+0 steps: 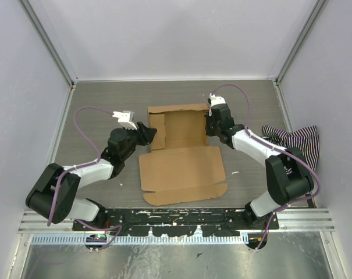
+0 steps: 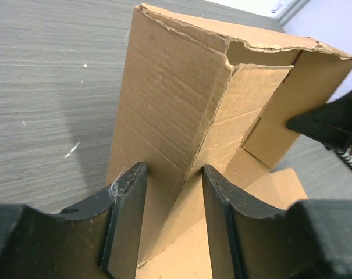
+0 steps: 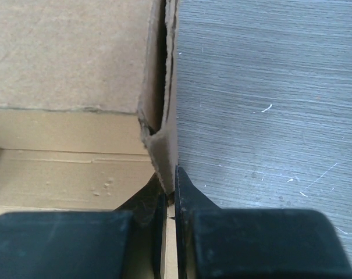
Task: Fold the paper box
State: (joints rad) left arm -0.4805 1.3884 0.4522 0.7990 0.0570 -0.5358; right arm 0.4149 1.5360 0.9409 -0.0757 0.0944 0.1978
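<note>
1. The brown corrugated-cardboard paper box (image 1: 184,154) is lying in the middle of the grey wood-grain table (image 1: 106,99). Its tray walls are being stood up on the far side, while its broad lid panel (image 1: 181,165) is lying flat toward the arm bases.
2. The right side wall (image 3: 171,87) is being pinched by the black right gripper (image 1: 209,125), whose jaws are nearly together on the doubled cardboard. The two layers are gaping apart above the pinch. If that grip is loosened or slid, the folded-over layer is likely to be sprung open again.
3. The left side wall (image 2: 164,99) is being straddled by the black left gripper (image 2: 174,171). Its jaws are standing about half apart with a gap showing on each side, so nothing is being clamped there. A wall left unsupported like this is judged liable to flop outward.
4. The wall's top edge (image 2: 228,52) is looking ragged and cracked at the corner fold. Further squeezing or twisting there is risking a tear or a crease off the scored line.
5. The base is not being pinned down by anything. Uneven pushes from the two sides could therefore be turning or sliding the paper box, perhaps toward the black-and-white striped cloth (image 1: 298,139), now well apart at the right.
</note>
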